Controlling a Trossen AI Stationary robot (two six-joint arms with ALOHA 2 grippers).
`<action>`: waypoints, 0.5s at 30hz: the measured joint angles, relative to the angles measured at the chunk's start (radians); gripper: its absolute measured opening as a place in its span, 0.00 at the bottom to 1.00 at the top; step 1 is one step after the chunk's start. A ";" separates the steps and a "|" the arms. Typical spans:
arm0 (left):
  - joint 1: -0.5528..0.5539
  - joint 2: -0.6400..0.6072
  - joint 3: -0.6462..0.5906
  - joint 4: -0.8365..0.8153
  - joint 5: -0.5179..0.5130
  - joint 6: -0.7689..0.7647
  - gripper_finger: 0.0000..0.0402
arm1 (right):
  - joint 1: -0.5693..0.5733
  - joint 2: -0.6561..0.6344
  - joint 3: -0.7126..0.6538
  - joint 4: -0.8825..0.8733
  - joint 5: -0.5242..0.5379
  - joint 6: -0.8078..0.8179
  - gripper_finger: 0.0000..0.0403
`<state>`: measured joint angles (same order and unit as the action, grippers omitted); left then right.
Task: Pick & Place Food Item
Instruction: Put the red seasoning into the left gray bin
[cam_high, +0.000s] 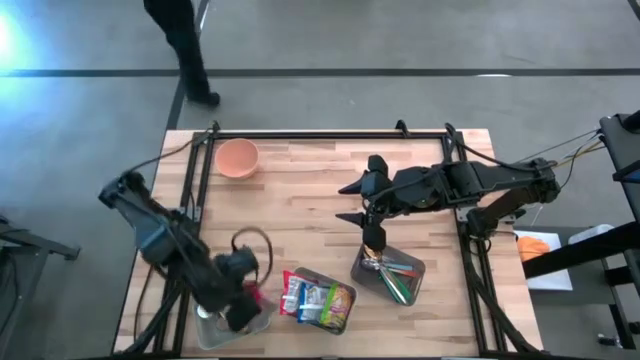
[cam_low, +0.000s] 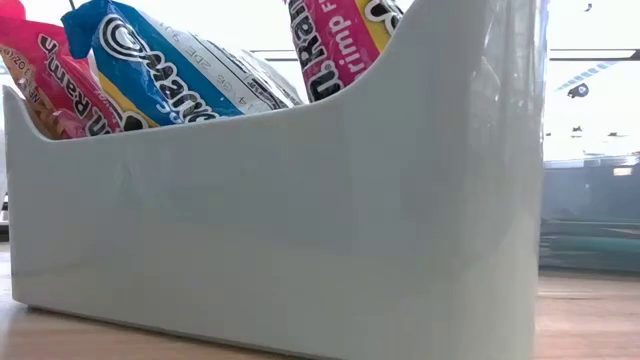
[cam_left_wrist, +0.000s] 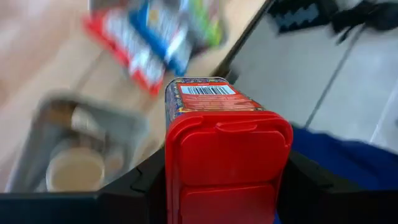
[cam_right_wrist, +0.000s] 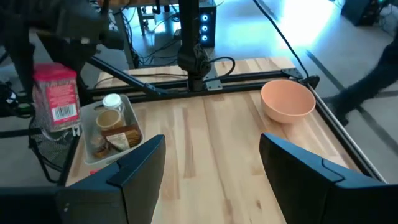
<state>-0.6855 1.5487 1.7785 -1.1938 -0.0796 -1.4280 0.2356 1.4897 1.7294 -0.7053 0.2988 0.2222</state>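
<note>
**Op:** I have the left gripper (cam_left_wrist: 221, 205) clamped on the red-lidded can (cam_left_wrist: 217, 134), one finger on each flat side just under the lid. It hangs over the clear bin (cam_right_wrist: 106, 127), which sits right below the fingers.

**Spotter:** How does it feel to you?

**Op:** I judge it stiff and light, a rigid tub with a glossy label, so slippery if I ease off. The low, wide hold on the lid end looks right.

**Spotter:** And the right gripper (cam_right_wrist: 211, 171)?

**Op:** Its fingers stand apart with nothing between them. It waits over mid-table, the bowl (cam_right_wrist: 287, 101) ahead of it and the tray (cam_high: 390, 275) just beneath.
</note>
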 joint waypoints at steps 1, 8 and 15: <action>-0.014 0.019 0.003 -0.013 0.021 -0.032 0.50 | 0.000 0.000 0.000 0.001 0.000 0.005 0.64; -0.084 0.116 0.003 -0.125 0.077 -0.230 0.50 | 0.000 0.000 -0.011 0.000 0.000 0.037 0.64; -0.096 0.173 0.002 -0.026 0.079 -0.283 0.50 | 0.002 0.000 -0.032 -0.004 -0.006 0.040 0.64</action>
<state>-0.7811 1.7213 1.7809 -1.2194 -0.0005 -1.7110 0.2379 1.4899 1.6975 -0.7088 0.2924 0.2621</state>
